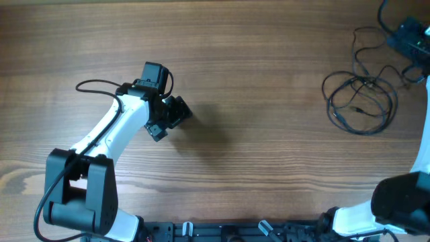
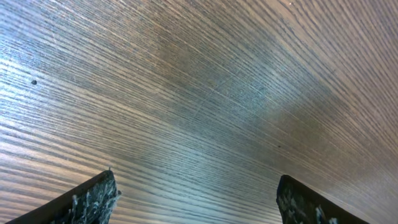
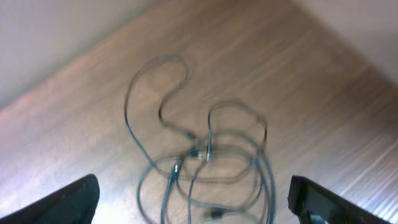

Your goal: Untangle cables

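Left gripper sits left of centre in the overhead view, fingers apart over bare table, nothing held. Cables lie upper right, loose tangled loops crossing mid-bunch. Right gripper hovers above them, fingers wide, not touching. Step: approach, no grasp yet. Next move probably: drop onto one strand near the crossing, pinch, pull clear.

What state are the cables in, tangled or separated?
Tangled: the cables lie in overlapping loops crossing at a central knot.
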You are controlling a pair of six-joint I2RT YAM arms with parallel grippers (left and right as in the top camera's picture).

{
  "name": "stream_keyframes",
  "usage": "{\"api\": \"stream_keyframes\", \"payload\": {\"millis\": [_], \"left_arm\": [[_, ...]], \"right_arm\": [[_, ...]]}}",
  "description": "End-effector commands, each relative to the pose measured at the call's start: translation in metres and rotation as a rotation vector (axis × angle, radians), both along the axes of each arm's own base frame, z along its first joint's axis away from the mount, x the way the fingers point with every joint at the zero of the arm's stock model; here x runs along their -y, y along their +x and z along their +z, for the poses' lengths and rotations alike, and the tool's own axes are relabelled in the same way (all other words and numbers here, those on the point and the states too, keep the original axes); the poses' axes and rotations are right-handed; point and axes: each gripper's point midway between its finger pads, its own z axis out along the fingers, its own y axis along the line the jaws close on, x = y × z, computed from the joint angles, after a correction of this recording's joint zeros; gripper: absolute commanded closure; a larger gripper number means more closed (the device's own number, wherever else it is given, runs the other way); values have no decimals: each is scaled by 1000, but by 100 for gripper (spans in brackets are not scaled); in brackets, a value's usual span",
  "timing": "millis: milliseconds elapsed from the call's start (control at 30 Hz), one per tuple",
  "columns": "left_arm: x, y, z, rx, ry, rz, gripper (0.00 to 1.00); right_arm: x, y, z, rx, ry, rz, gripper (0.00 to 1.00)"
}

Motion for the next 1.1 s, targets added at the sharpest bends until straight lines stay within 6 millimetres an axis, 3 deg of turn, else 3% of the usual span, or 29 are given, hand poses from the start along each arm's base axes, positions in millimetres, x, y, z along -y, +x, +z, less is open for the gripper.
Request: {"api": "stream_keyframes", "payload": {"millis": [0, 133, 233, 367, 433, 467, 533, 567, 667, 900, 1067], "left_arm": [[-4, 3, 4, 23, 15, -9, 15], [1, 3, 6, 25, -15, -21, 17], [7, 23, 15, 149, -22, -176, 22], [-24, 59, 44, 275, 212, -250, 5], [-35, 68, 69, 294, 280, -300, 1], [-46, 67, 81, 274, 309, -284, 0], [-60, 59, 86, 221, 326, -247, 0], [-77, 39, 81, 125, 329, -193, 0], [-101, -5, 76, -76, 328, -139, 0], [-101, -23, 74, -69, 328, -144, 0], [-101, -39, 78, 126, 328, -115, 0]], "right_arm": [[-33, -3, -36, -84, 187, 100, 0], [-89, -7, -58, -125, 398, 315, 0], [-136, -3, -64, -141, 429, 500, 0], [-214, 3, -66, -189, 329, 698, 0], [-239, 5, -70, -215, 220, 714, 0], [-255, 7, -73, -225, 189, 717, 0], [-283, -1, -85, -265, 236, 781, 0], [-294, -10, -92, -304, 274, 807, 0], [-290, -42, -109, -462, 312, 786, 0], [-269, -71, -110, -581, 272, 684, 0], [-263, -84, -107, -448, 248, 664, 0]]}}
